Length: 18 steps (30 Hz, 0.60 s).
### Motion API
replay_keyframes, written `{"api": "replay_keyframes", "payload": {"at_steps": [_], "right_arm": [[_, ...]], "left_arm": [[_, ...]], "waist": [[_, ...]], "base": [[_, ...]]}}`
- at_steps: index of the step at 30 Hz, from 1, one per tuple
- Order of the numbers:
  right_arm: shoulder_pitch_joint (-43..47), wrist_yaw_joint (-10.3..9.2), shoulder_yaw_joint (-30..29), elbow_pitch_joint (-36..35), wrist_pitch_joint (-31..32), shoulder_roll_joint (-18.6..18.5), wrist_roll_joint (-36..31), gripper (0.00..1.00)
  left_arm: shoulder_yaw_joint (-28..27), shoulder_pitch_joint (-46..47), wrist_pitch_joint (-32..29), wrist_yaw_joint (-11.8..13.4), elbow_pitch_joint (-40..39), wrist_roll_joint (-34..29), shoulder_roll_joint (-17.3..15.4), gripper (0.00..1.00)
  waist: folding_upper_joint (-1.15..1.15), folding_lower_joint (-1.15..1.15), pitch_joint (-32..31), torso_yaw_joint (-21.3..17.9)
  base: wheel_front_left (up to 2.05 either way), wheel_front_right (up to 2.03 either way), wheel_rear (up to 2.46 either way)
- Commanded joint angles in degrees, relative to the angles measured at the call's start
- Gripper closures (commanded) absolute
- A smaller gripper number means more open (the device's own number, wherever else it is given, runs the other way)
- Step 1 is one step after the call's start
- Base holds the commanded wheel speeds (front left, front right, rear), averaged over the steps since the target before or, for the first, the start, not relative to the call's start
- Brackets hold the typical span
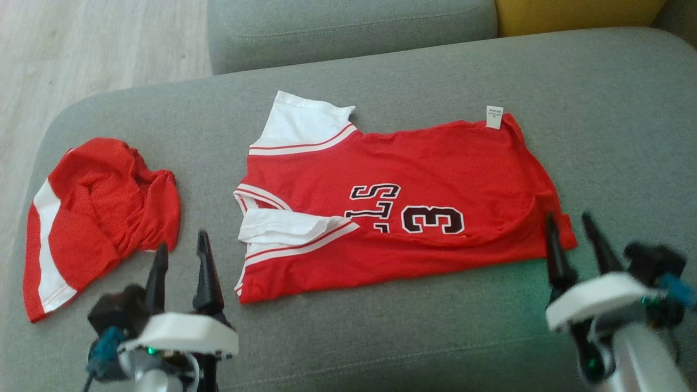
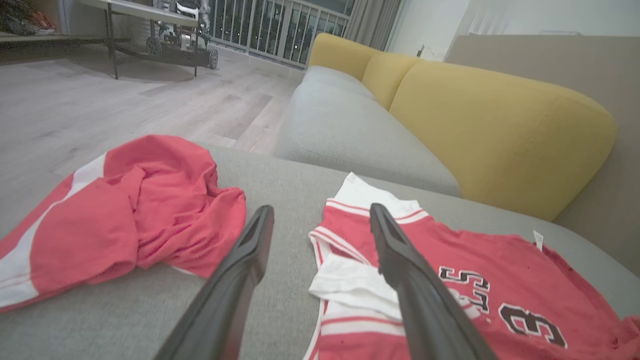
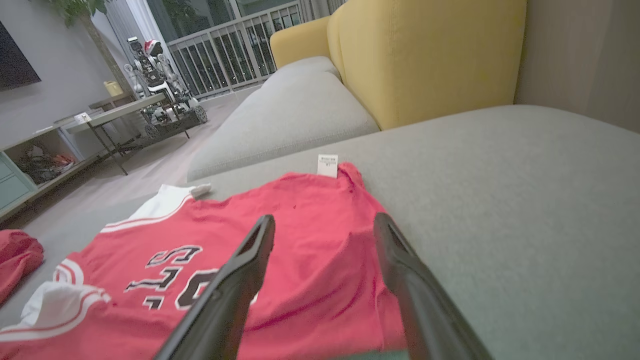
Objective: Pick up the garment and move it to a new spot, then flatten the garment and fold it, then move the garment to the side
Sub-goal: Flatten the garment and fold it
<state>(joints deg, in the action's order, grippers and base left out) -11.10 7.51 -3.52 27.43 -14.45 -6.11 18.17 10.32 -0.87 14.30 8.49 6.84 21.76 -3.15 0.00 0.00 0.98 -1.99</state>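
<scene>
Grey sofa cushion is carrying the red jersey, which is lying flattened between the claws. The left claw and right claw are hovering wide open and empty at its opposite ends, probably lining up a fold.

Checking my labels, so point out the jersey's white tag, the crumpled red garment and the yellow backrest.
white tag (image 1: 494,116), head view, middle of the tag.
crumpled red garment (image 1: 109,201), head view, its bunched red middle.
yellow backrest (image 2: 500,130), left wrist view, its front face.
</scene>
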Motion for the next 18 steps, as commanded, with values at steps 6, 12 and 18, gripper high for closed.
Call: {"api": "replay_keyframes", "payload": {"at_steps": [6, 12, 18], "right_arm": [[2.2, -0.02, -1.4, -8.3, 2.8, 2.3, -4.1, 0.00], [3.5, -0.02, -1.8, -12.3, 5.4, 3.0, -5.4, 0.00], [3.9, -0.02, -1.0, -13.8, 6.3, 3.2, -5.1, 0.00]], "left_arm": [[0.6, 1.4, 0.7, -0.1, 0.0, -0.1, 0.2, 0.00], [3.4, 3.5, 0.7, 1.3, 6.4, 0.0, 0.3, 0.00], [5.3, 7.4, 0.7, 2.3, 16.3, 0.5, 0.3, 0.00]], "waist": [[0.00, 0.00, 0.2, -0.8], [0.00, 0.00, 1.6, -1.9], [0.00, 0.00, 3.1, -3.4]], "base": [[0.00, 0.00, 0.00], [0.00, 0.00, 0.00], [0.00, 0.00, 0.00]]}}
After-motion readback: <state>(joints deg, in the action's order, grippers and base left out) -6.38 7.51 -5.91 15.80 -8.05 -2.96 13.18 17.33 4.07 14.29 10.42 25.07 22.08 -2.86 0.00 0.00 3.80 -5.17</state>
